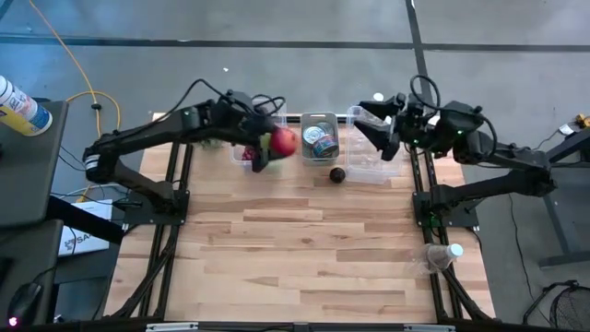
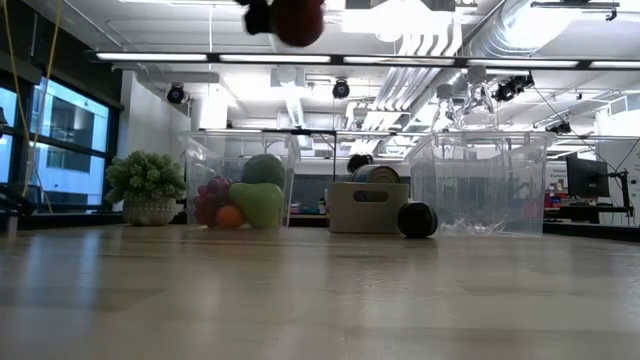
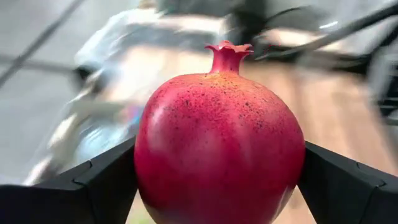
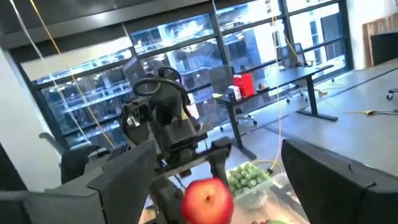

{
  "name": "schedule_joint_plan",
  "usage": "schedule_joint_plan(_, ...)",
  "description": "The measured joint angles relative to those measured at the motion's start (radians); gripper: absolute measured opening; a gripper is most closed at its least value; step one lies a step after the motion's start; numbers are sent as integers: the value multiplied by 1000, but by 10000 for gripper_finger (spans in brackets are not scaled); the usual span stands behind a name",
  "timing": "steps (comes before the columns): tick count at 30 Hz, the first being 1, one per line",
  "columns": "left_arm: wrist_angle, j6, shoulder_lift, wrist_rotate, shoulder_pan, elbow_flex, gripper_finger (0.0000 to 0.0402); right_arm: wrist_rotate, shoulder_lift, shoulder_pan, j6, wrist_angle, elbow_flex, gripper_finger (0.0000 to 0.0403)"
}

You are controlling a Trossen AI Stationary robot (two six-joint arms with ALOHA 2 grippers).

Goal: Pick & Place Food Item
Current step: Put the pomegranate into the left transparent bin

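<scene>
Transfer step. The left gripper point(image 1: 267, 148), jaws pinching the pomegranate point(image 1: 283, 141), carries it high above the counter point(image 1: 304, 249), just beside the fruit bin point(image 1: 241, 155). The right gripper point(image 1: 383, 129) waits with jaws spread over the bin of clear bottles. Next likely: lowering into a container. The destination is unclear; the low view crops the fruit.

A spray can point(image 1: 20, 106) lies on the dark stand far left. A clear plastic bottle point(image 1: 441, 256) rests at the table's right edge. A small potted plant point(image 2: 146, 187), probably artificial, stands far left.
</scene>
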Motion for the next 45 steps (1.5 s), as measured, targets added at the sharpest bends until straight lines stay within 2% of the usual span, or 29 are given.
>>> schedule_joint_plan(7, -316, -27, -35, -372, 49, 0, 362, -60, 31, 0, -7, -59, 0, 334)
schedule_joint_plan(9, -380, -37, -35, -433, 75, 0, 362, -60, 50, 0, -23, -58, 0, 334)
schedule_joint_plan(15, -366, -59, 6, -445, 179, 0, 362, -122, 78, 27, -30, -32, 0, 334)
schedule_joint_plan(19, -382, -260, 50, -445, 241, 0, 362, -141, 80, 62, -50, -18, 0, 334)
schedule_joint_plan(21, -399, -314, 72, -445, 262, -1, 362, -138, 79, 77, -55, -13, 0, 334)
schedule_joint_plan(31, -398, -277, 177, -442, 294, -1, 370, -135, 79, 140, 39, -24, 0, 334)
schedule_joint_plan(34, -397, -245, 189, -438, 294, -1, 371, -135, 79, 169, 29, -31, 0, 334)
schedule_joint_plan(37, -407, -307, 193, -437, 294, -1, 371, -135, 79, 188, 10, -35, 0, 334)
schedule_joint_plan(41, -433, -292, 191, -390, 292, -1, 372, -132, 79, 190, -17, -35, 0, 334)
schedule_joint_plan(45, -461, -279, 191, -385, 292, -1, 372, -89, 79, 190, -22, -24, 0, 334)
